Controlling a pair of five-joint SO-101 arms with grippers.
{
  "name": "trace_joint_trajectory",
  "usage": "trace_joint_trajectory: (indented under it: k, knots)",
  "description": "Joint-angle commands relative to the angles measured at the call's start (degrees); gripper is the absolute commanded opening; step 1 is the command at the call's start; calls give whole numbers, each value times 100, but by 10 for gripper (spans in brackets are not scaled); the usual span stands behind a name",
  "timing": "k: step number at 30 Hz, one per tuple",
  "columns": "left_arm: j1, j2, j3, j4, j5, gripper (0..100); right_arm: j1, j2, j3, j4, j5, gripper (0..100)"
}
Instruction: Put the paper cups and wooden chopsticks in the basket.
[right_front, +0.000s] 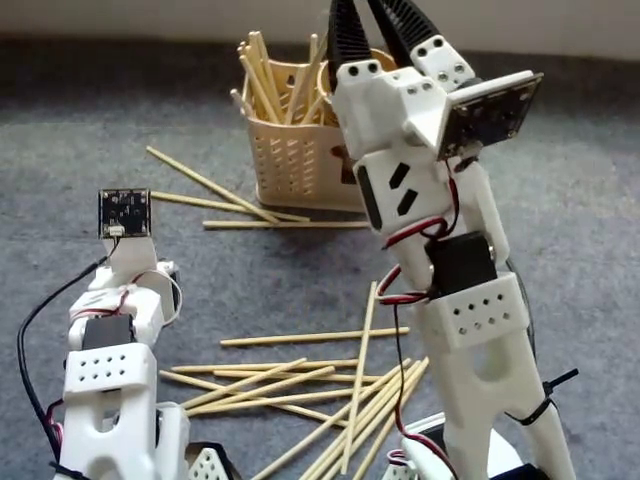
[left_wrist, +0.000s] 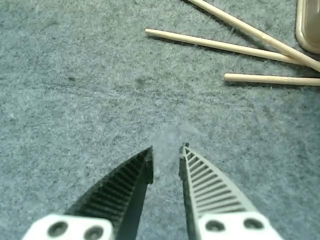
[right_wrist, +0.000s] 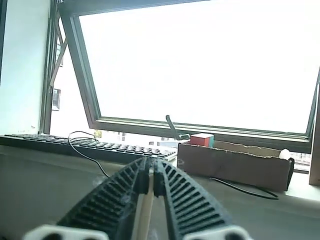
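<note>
Grey felt-like worktop (right_front: 560, 200), pale wall (right_front: 150, 15) at its far edge. Large tilted window (right_wrist: 200, 65) flooded with white daylight; on the ledge (right_wrist: 300, 192) below it, black keyboard (right_wrist: 90, 145), open cardboard box (right_wrist: 235, 162), red cube (right_wrist: 200, 138), thin black cable (right_wrist: 240, 187).

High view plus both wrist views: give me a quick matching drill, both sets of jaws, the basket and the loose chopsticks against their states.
1 left jaws
2 right jaws
3 basket
4 loose chopsticks

a lying on the carpet
b shut on a chopstick
c open over bare carpet
d holding standing chopsticks

Pairs: 1-c, 2-b, 3-d, 4-a
</note>
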Motion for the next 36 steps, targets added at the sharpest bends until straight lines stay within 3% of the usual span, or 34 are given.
trace_joint_trajectory:
  k: [1,19,26,30,36]
  knots:
    - [-75,-92,-31,-97,-26,105,75,110,31,-145,18,5]
    - [-75,-92,-31,-97,-26,105,48,1437,743,-101,26,11]
    - [-75,-92,-31,-97,-26,105,48,1402,760,-101,9,179]
    - [-75,-92,-31,-97,-26,105,48,1086,769,13,9,187]
    - [-75,-92,-31,-97,-26,105,48,523,778,1033,9,187]
